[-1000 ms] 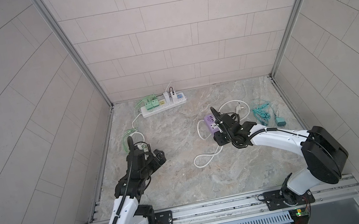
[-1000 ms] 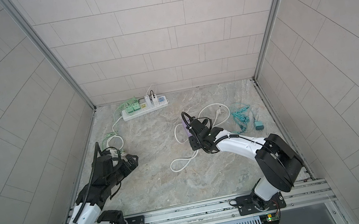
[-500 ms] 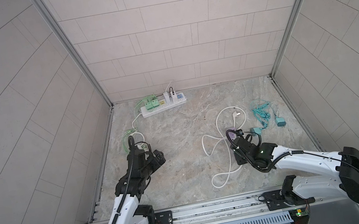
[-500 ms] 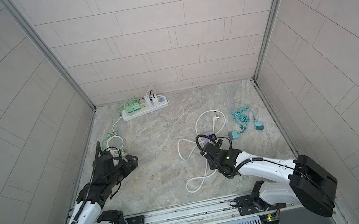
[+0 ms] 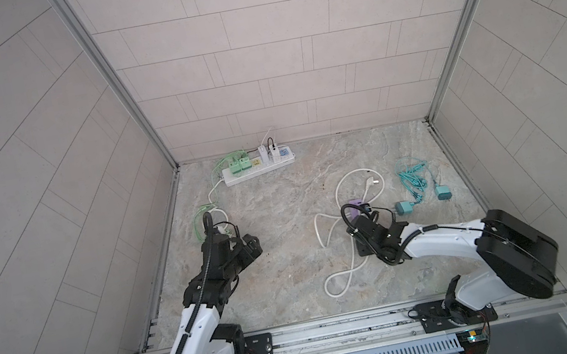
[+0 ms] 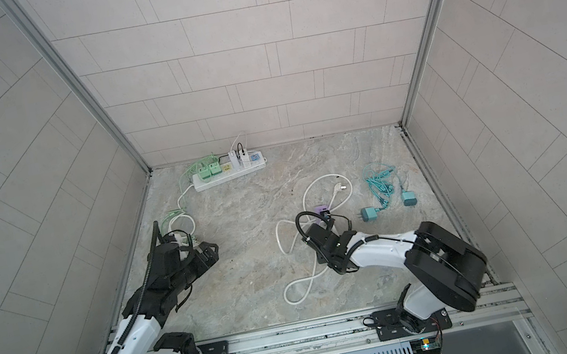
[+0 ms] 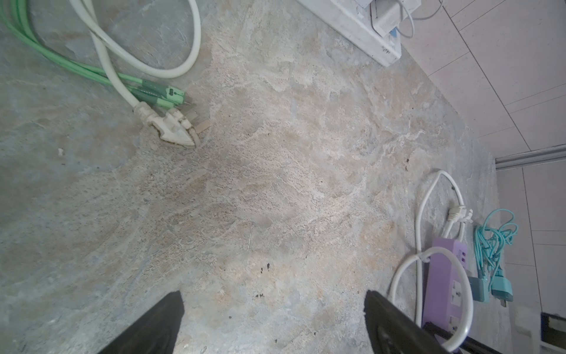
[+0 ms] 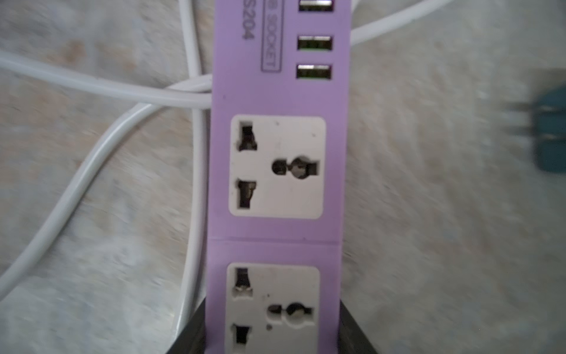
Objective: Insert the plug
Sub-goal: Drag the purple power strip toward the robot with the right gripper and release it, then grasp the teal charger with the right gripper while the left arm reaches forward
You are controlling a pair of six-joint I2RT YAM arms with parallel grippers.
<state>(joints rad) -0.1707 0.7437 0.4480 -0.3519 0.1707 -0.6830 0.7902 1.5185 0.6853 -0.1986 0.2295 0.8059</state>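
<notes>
The right fingers (image 8: 355,334) are closed on the near end of the purple power strip (image 8: 278,239), one on each long side, so the strip is pinned flat on the desk (image 5: 282,225) with its sockets facing up. In both top views the strip (image 5: 354,205) runs roughly along the 12-to-6 line, its held end at 6 under the wrist and its far end at 12. Its own white cord (image 5: 331,256) loops away towards 9 and 7 o'clock.

The teal plug (image 5: 402,207) lies flat on the desk just beside the strip, at about 3 o'clock from it and not touching it. Its prongs point towards 9 o'clock, at the strip's side wall rather than down into a socket. In the right wrist view it is only a blurred teal shape (image 8: 551,135), so the prong direction is probably best trusted from a top view (image 6: 370,214).

The left fingers (image 7: 153,325) are spread wide and hold nothing. They hang over bare desk well apart from the plug, which sits at about 3 o'clock from them, beyond the strip.

The right arm is nearer the plug but is busy steadying the strip. The pickup still likely falls to the right arm, which must let go of the strip and reach towards 3 o'clock. The plug must then be turned prongs-down over a socket.
</notes>
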